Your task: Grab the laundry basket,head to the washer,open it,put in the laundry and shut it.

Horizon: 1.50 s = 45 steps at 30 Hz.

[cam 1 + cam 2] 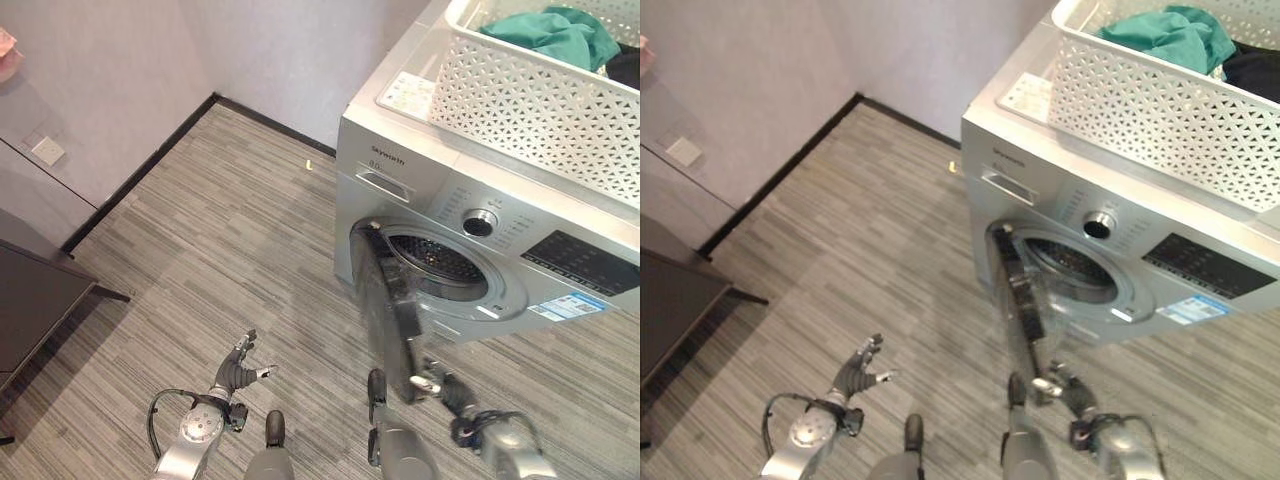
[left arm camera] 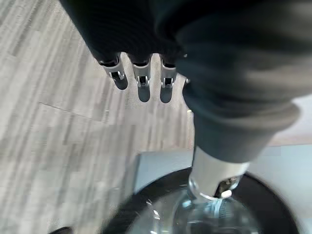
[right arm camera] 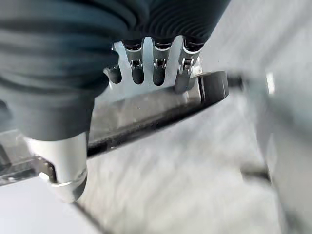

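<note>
A silver front-loading washer stands at the right, and its round door is swung out wide, showing the dark drum. On top sits the white perforated laundry basket, holding a teal garment and a dark one. My right hand is at the door's outer edge; its straight fingers rest against the door rim. My left hand hovers open over the floor, left of the door, with its fingers spread and holding nothing.
A dark low cabinet stands along the left wall, below a wall socket. A small pale scrap lies on the grey plank floor near the washer's back corner. Black skirting runs along the walls.
</note>
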{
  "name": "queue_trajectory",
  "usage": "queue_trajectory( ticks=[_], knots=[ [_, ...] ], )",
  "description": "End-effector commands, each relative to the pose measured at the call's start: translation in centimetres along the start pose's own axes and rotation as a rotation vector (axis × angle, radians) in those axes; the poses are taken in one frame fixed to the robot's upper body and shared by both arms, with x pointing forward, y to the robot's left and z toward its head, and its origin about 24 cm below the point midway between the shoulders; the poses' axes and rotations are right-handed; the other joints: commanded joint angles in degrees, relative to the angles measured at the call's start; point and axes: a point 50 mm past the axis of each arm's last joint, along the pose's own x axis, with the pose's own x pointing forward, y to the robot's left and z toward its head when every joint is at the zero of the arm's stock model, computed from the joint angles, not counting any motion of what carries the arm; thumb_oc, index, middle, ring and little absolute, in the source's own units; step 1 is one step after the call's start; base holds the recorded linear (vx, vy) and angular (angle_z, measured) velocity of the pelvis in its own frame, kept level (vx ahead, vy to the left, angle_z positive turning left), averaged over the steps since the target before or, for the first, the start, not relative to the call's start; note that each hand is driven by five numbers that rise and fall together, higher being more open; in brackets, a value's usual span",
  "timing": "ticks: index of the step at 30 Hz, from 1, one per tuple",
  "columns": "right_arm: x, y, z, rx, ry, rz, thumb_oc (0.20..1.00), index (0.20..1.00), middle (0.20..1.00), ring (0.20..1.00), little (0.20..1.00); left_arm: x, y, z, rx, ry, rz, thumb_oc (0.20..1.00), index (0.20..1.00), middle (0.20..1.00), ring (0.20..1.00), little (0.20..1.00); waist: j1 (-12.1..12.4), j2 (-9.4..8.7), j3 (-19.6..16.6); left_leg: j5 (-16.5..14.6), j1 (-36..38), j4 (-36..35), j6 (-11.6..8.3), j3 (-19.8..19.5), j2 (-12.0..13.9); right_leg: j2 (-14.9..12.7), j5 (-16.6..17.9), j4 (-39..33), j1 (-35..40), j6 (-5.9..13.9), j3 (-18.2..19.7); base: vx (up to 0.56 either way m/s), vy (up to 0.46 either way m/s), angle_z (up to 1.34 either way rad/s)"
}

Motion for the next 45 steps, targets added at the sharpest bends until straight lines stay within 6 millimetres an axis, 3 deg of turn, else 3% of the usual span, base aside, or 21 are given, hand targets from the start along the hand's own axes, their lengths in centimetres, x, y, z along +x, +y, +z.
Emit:
queue_trajectory(
  ticks=[1, 3, 8, 9, 12, 13, 14, 15, 18, 22, 26, 28, 31, 33, 35, 36, 38, 40, 41, 43, 45],
  knots=[
    [1.6, 3.5, 3.0, 0.069, -0.153, 0.146, 1.0, 1.0, 1.0, 1.0, 1.0, -0.4, 2.4, 1.2, 0.042, -0.086, 0.072, 1.0, 1.0, 1.0, 1.0, 1.0, 2.5, -1.49, -4.5, -1.0, 2.6, 0.6, 1.41, 0.0, -1.6, -3.0, -8.2, 3.0, 2.0, 2.73, 2.4, 0.02, -0.009, 0.06],
    [1.8, 3.4, 2.6, 0.07, -0.141, 0.123, 1.0, 1.0, 1.0, 1.0, 1.0, -0.5, 3.6, 2.8, 0.091, -0.158, 0.12, 1.0, 1.0, 1.0, 1.0, 1.0, 3.2, -1.45, -5.1, -1.0, 3.0, 0.6, 1.23, -0.6, -1.4, -2.9, -8.5, 2.9, 3.0, 2.65, 1.8, 0.03, -0.012, 0.25],
    [1.8, 3.4, 2.6, 0.07, -0.141, 0.123, 1.0, 1.0, 1.0, 1.0, 1.0, -0.5, 3.6, 2.8, 0.091, -0.158, 0.12, 1.0, 1.0, 1.0, 1.0, 1.0, 3.2, -1.46, -5.1, -1.0, 3.0, 0.6, 1.23, -0.6, -1.4, -2.9, -8.5, 2.9, 3.0, 2.65, 1.8, 0.02, -0.012, 0.2],
    [2.1, 2.2, 1.9, 0.047, -0.118, 0.045, 1.0, 1.0, 1.0, 1.0, 1.0, -2.7, 8.0, 13.7, 0.562, -0.628, 0.338, 1.0, 1.0, 1.0, 1.0, 1.0, 4.6, -1.57, -6.2, -1.6, 4.3, 0.6, 0.65, -1.6, -0.3, -2.5, -9.4, 2.4, 5.6, 2.6, 0.7, 0.1, -0.059, 0.04],
    [2.1, 1.9, 1.7, 0.023, -0.103, 0.024, 1.0, 1.0, 1.0, 1.0, 1.0, -4.4, 7.4, 18.9, 0.646, -0.858, 0.326, 1.0, 1.0, 1.0, 1.0, 1.0, 4.6, -1.62, -6.5, -1.9, 4.7, 0.6, 0.58, -1.6, -0.2, -2.4, -9.4, 2.3, 6.0, 2.64, 0.6, 0.05, -0.031, 0.35],
    [2.2, 1.9, 1.8, 0.022, -0.104, 0.025, 1.0, 1.0, 1.0, 1.0, 1.0, -4.5, 7.4, 19.0, 0.645, -0.857, 0.325, 1.0, 1.0, 1.0, 1.0, 1.0, 4.5, -1.62, -6.4, -2.0, 4.8, 0.6, 0.57, -1.5, -0.1, -2.4, -9.4, 2.2, 6.1, 2.63, 0.6, 0.05, -0.009, 0.44],
    [2.2, 1.4, 1.3, -0.003, -0.061, -0.003, 1.0, 1.0, 1.0, 1.0, 1.0, -5.6, 4.9, 22.5, 0.361, -1.041, 0.04, 1.0, 1.0, 1.0, 1.0, 1.0, 3.8, -1.38, -6.9, -2.3, 5.5, 0.6, 0.56, -1.2, -0.1, -2.2, -9.4, 2.0, 6.6, 2.57, 0.8, 0.07, 0.006, 0.21],
    [2.3, 1.3, 1.0, -0.021, -0.039, -0.002, 1.0, 1.0, 1.0, 1.0, 1.0, -5.8, 3.9, 23.3, 0.256, -1.074, -0.091, 1.0, 1.0, 1.0, 1.0, 1.0, 3.4, -1.16, -7.1, -2.7, 6.1, 0.6, 0.5, -0.9, 0.1, -2.0, -9.6, 2.0, 7.1, 2.61, 1.0, 0.07, 0.011, 0.02],
    [2.1, 1.3, -0.5, -0.045, 0.035, -0.015, 1.0, 1.0, 1.0, 1.0, 1.0, -4.9, 0.2, 25.6, -0.17, -1.097, -0.48, 1.0, 1.0, 1.0, 1.0, 1.0, 1.8, -1.19, -8.2, -2.7, 6.8, 0.6, 0.42, -0.1, -0.1, -2.1, -9.3, 1.7, 7.5, 2.69, 1.5, 0.06, 0.021, -0.14],
    [1.8, 0.7, -1.7, -0.053, 0.086, -0.047, 1.0, 1.0, 1.0, 1.0, 1.0, -3.8, -3.5, 26.4, -0.422, -1.023, -0.713, 1.0, 1.0, 1.0, 1.0, 1.0, 0.6, -1.3, -8.0, -2.8, 7.2, 0.6, 0.49, -0.2, -0.2, -2.1, -9.2, 1.7, 7.7, 2.8, 1.9, 0.03, 0.005, -0.11],
    [1.5, 0.1, -2.2, -0.049, 0.107, -0.084, 1.0, 1.0, 1.0, 1.0, 1.0, -3.1, -7.6, 26.0, -0.532, -0.876, -0.926, 1.0, 1.0, 1.0, 1.0, 1.0, -1.3, -1.19, -7.6, -2.8, 7.1, 0.6, 0.68, 0.2, -0.6, -2.2, -9.0, 2.0, 7.1, 3.12, 2.6, 0.01, 0.024, -0.04],
    [1.4, -0.2, -2.3, -0.041, 0.111, -0.099, 1.0, 1.0, 1.0, 1.0, 1.0, -3.0, -8.2, 25.9, -0.531, -0.852, -0.948, 1.0, 1.0, 1.0, 1.0, 1.0, -1.6, -1.16, -7.4, -2.8, 7.1, 0.6, 0.71, 0.4, -0.7, -2.3, -8.9, 2.1, 6.8, 3.21, 2.9, 0.01, 0.036, -0.13],
    [1.1, -0.5, -2.4, -0.027, 0.11, -0.109, 1.0, 1.0, 1.0, 1.0, 1.0, -0.8, -10.6, 23.7, -0.499, -0.681, -0.983, 1.0, 1.0, 1.0, 1.0, 1.0, -3.3, -1.23, -7.4, -3.0, 7.1, 0.6, 0.77, 1.4, -1.0, -2.3, -8.7, 2.3, 5.7, 3.47, 4.0, 0.01, 0.048, -0.19],
    [-0.3, -2.4, -4.8, 0.006, 0.212, -0.169, 1.0, 1.0, 1.0, 1.0, 1.0, 1.1, -11.7, 21.6, -0.341, -0.567, -1.025, 1.0, 1.0, 1.0, 1.0, 1.0, -4.9, -1.2, -7.8, -3.3, 7.2, 0.6, 0.71, 2.4, -1.1, -2.2, -8.3, 2.2, 4.7, 3.78, 5.3, 0.03, 0.057, -0.22],
    [1.1, -1.7, -2.0, -0.048, 0.129, -0.093, 1.0, 1.0, 1.0, 1.0, 1.0, 2.7, -11.4, 18.9, -0.171, -0.451, -1.021, 1.0, 1.0, 1.0, 1.0, 1.0, -5.3, -1.01, -7.9, -3.4, 6.9, 0.6, 0.69, 3.2, -1.2, -2.1, -7.8, 2.3, 3.4, 4.05, 6.5, 0.0, 0.052, -0.32],
    [1.1, -2.2, -1.5, -0.055, 0.12, -0.094, 1.0, 1.0, 1.0, 1.0, 1.0, 4.6, -9.9, 16.3, 0.001, -0.328, -0.949, 1.0, 1.0, 1.0, 1.0, 1.0, -5.9, -0.95, -8.0, -3.3, 6.7, 0.6, 0.57, 3.9, -1.1, -1.9, -7.6, 2.5, 2.5, 4.2, 7.2, -0.02, 0.053, -0.42],
    [0.3, -2.8, -2.3, -0.069, 0.152, -0.105, 1.0, 1.0, 1.0, 1.0, 1.0, 6.6, -6.7, 14.5, 0.276, -0.236, -0.825, 1.0, 1.0, 1.0, 1.0, 1.0, -6.9, -1.19, -7.9, -3.0, 6.0, 0.6, 0.4, 5.0, -1.0, -1.7, -7.3, 2.7, 0.8, 4.36, 8.1, -0.04, 0.042, -0.37],
    [0.8, -2.9, -0.8, -0.146, 0.127, -0.089, 1.0, 1.0, 1.0, 1.0, 1.0, 8.8, -4.3, 10.6, 0.764, -0.043, -0.732, 1.0, 1.0, 1.0, 1.0, 1.0, -7.8, -1.7, -7.2, -2.8, 4.6, 0.6, 0.38, 5.7, -0.9, -1.2, -7.0, 2.9, -1.2, 4.36, 8.9, -0.06, 0.018, -0.33],
    [0.9, -2.5, -0.4, -0.164, 0.11, -0.064, 1.0, 1.0, 1.0, 1.0, 1.0, 9.5, -3.6, 10.1, 0.897, 0.0, -0.694, 1.0, 1.0, 1.0, 1.0, 1.0, -8.2, -2.05, -6.9, -2.7, 4.1, 0.6, 0.36, 5.9, -0.9, -1.0, -6.8, 3.0, -1.9, 4.35, 9.2, -0.06, 0.012, -0.23],
    [0.8, -1.7, 1.0, -0.163, 0.028, -0.029, 1.0, 1.0, 1.0, 1.0, 1.0, 11.5, -0.1, 8.5, 1.101, 0.176, -0.42, 1.0, 1.0, 1.0, 1.0, 1.0, -9.7, -3.72, -6.0, -2.0, 2.3, 0.6, 0.29, 6.3, -0.7, -0.5, -6.4, 3.3, -4.2, 4.16, 9.7, -0.08, -0.008, -0.15],
    [0.5, -2.0, 1.2, -0.164, 0.016, -0.036, 1.0, 1.0, 1.0, 1.0, 1.0, 11.9, 0.8, 8.7, 1.118, 0.204, -0.348, 1.0, 1.0, 1.0, 1.0, 1.0, -10.0, -4.12, -5.7, -1.8, 1.7, 0.6, 0.25, 6.0, -0.7, -0.4, -6.2, 3.3, -4.7, 4.08, 9.8, -0.05, -0.02, -0.1]
  ],
)
